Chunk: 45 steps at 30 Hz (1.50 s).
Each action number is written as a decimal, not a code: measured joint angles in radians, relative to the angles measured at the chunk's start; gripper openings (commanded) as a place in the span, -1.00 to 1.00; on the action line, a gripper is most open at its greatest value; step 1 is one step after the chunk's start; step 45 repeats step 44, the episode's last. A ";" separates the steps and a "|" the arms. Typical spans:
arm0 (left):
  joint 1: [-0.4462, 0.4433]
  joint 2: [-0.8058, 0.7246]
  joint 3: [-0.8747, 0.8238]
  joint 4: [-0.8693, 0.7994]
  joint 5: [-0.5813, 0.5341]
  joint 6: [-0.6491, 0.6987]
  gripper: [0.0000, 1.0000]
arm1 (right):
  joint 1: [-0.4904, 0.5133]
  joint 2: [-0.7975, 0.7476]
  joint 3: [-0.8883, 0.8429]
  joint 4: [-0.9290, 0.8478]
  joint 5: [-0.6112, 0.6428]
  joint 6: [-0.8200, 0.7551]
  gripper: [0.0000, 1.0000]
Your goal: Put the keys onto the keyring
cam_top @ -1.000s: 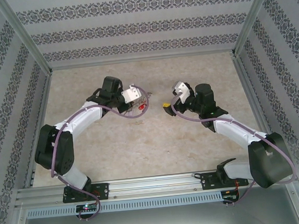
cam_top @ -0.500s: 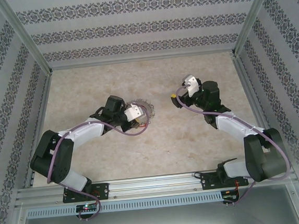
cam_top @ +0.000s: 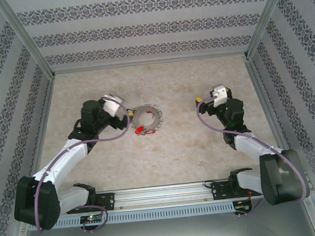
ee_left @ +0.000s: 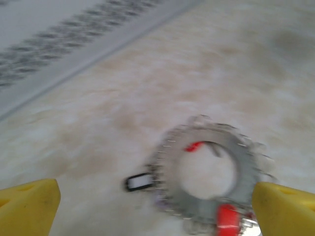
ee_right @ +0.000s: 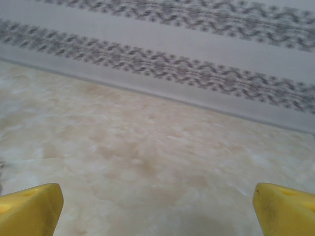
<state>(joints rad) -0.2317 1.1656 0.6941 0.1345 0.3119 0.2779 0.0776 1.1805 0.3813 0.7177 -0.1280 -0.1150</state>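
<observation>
On the table [cam_top: 177,149], keyring [cam_top: 157,117] and red keys [cam_top: 141,131] now alone; both jaws farther apart, wide open.

i see beige marbled table [cam_top: 177,149]; keyring [cam_top: 146,118] lying flat near centre, 2 red-headed keys [cam_top: 141,131] touching it, small black tag [ee_left: 139,182] just beside.

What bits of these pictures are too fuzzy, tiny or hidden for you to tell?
1. Whether the keys are already threaded on the keyring: too small in the top view, blurred in the left wrist view.
2. The nearest red key: cut off by the left wrist view's bottom edge.
3. The small dark tag beside the keyring: too blurred to identify.
</observation>
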 measured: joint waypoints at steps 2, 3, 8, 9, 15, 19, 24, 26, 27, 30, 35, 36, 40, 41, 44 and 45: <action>0.079 -0.003 -0.019 0.034 -0.020 -0.046 0.99 | -0.022 -0.018 -0.047 0.039 0.046 0.041 0.96; 0.122 0.000 -0.042 0.058 -0.033 -0.074 0.99 | -0.034 -0.019 -0.069 0.050 0.067 0.062 0.96; 0.232 0.103 -0.159 0.159 -0.113 -0.155 0.99 | -0.056 0.017 -0.117 0.070 0.114 0.097 0.96; 0.233 0.144 -0.180 0.190 -0.119 -0.166 0.99 | -0.056 0.037 -0.119 0.084 0.117 0.101 0.96; 0.233 0.331 -0.221 0.367 -0.143 -0.205 0.99 | -0.063 0.294 -0.131 0.283 0.143 0.126 0.96; 0.234 0.382 -0.264 0.536 -0.186 -0.225 0.99 | -0.062 0.350 -0.104 0.244 0.156 0.136 0.97; 0.234 0.391 -0.279 0.597 -0.220 -0.239 0.99 | -0.061 0.350 -0.032 0.224 0.195 0.143 0.96; 0.234 0.391 -0.279 0.615 -0.231 -0.243 0.99 | -0.054 0.350 -0.019 0.224 0.203 0.143 0.96; 0.234 0.391 -0.279 0.618 -0.238 -0.246 0.99 | -0.054 0.349 -0.018 0.222 0.204 0.143 0.96; 0.234 0.391 -0.279 0.622 -0.244 -0.253 0.99 | -0.054 0.349 -0.018 0.211 0.209 0.143 0.96; 0.234 0.391 -0.279 0.623 -0.251 -0.257 0.99 | -0.054 0.349 -0.016 0.196 0.209 0.142 0.96; 0.234 0.391 -0.279 0.623 -0.253 -0.257 0.99 | -0.054 0.349 -0.016 0.190 0.207 0.142 0.96; 0.234 0.391 -0.279 0.623 -0.257 -0.258 0.99 | -0.054 0.349 -0.014 0.182 0.205 0.142 0.96; 0.234 0.391 -0.279 0.623 -0.257 -0.258 0.99 | -0.054 0.349 -0.014 0.180 0.201 0.142 0.96; 0.234 0.391 -0.279 0.623 -0.257 -0.258 0.99 | -0.054 0.349 -0.014 0.177 0.191 0.142 0.97; 0.234 0.391 -0.279 0.623 -0.257 -0.258 0.99 | -0.054 0.349 -0.014 0.177 0.191 0.142 0.97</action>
